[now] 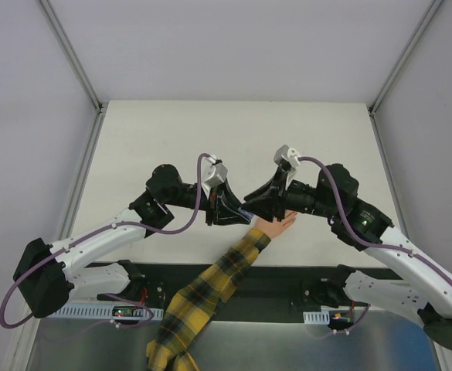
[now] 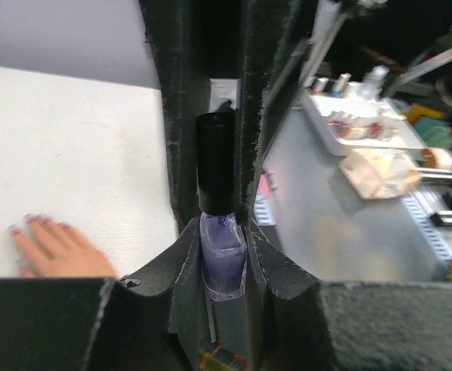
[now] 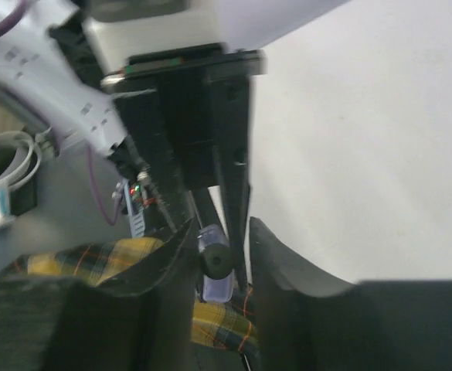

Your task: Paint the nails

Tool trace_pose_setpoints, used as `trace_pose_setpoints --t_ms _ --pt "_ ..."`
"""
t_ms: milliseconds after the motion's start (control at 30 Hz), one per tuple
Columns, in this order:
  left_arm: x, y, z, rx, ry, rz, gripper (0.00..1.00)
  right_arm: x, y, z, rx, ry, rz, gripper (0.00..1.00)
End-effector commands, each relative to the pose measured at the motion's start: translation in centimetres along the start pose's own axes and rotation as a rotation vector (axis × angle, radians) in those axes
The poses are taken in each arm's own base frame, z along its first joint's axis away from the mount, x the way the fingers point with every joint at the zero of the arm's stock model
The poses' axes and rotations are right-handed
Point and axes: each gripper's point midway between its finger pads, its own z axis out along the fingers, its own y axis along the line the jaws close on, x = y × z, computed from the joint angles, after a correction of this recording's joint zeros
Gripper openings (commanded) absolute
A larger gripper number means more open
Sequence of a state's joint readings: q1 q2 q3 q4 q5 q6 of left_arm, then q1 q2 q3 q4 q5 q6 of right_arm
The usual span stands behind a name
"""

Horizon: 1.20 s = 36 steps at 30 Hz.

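A small purple bottle [image 2: 222,259] with a black cap [image 2: 214,170] is clamped in my left gripper [image 2: 220,232], held above the table near the wrist of the peach hand [image 1: 278,225]. My right gripper [image 3: 219,228] is open, with its jaws on either side of the cap [image 3: 215,262]; the cap lies against one finger and a gap shows on the other side. In the top view my left gripper [image 1: 229,209] and right gripper [image 1: 250,204] meet tip to tip. The hand lies flat with pinkish nails [image 2: 34,219]. Its arm wears a yellow-and-black plaid sleeve [image 1: 210,294].
The white table [image 1: 210,139] stretches behind the arms, with metal frame posts [image 1: 75,62] at its far corners. A black base strip [image 1: 287,282] runs along the near edge. A tray of small bottles [image 2: 357,124] sits on the grey bench beyond the table.
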State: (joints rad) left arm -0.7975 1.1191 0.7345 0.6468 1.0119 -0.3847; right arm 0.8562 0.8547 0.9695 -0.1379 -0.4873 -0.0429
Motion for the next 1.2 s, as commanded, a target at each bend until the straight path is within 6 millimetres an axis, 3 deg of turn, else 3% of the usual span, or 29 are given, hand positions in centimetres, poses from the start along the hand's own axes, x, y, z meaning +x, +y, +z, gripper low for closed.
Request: trace_pose_setpoints --t_ms 0,67,133,200,400,500,733,1000,1133,1167 --pt "-2.2 4.4 -1.4 -0.319 -0.016 0.162 0.00 -1.9 -4.7 -1.2 0.336 -0.041 0.132 0.45" --pt "-2.2 6.4 -2.5 -0.448 -0.011 0.183 0.00 -2.9 -7.1 -2.5 0.528 -0.093 0.217 0.57" --pt "-2.2 8.5 -3.9 -0.595 -0.012 0.176 0.00 -3.5 -8.1 -2.6 0.621 -0.125 0.244 0.62" --pt "-2.2 9.2 -4.8 -0.660 -0.021 0.189 0.00 -5.0 -8.1 -2.4 0.675 -0.172 0.284 0.69" --pt "-2.7 10.8 -7.5 -0.842 -0.064 0.206 0.00 -6.6 -9.5 0.7 0.824 -0.184 0.322 0.68" --pt "-3.2 10.9 -8.3 -0.885 -0.091 0.220 0.00 -6.5 -9.7 3.0 0.817 -0.190 0.348 0.58" --pt "-3.4 11.1 -8.6 -0.900 -0.111 0.212 0.00 -6.2 -9.6 6.8 0.770 -0.201 0.361 0.46" --pt "-3.6 10.5 -8.3 -0.865 -0.120 0.202 0.00 -4.7 -9.9 7.9 0.759 -0.185 0.375 0.25" --pt "-3.9 9.2 -6.9 -0.756 -0.125 0.195 0.00 -3.9 -10.2 7.1 0.765 -0.166 0.331 0.01" --pt "-4.0 8.2 -6.1 -0.673 -0.128 0.195 0.00 -3.5 -10.3 6.4 0.769 -0.160 0.313 0.01"
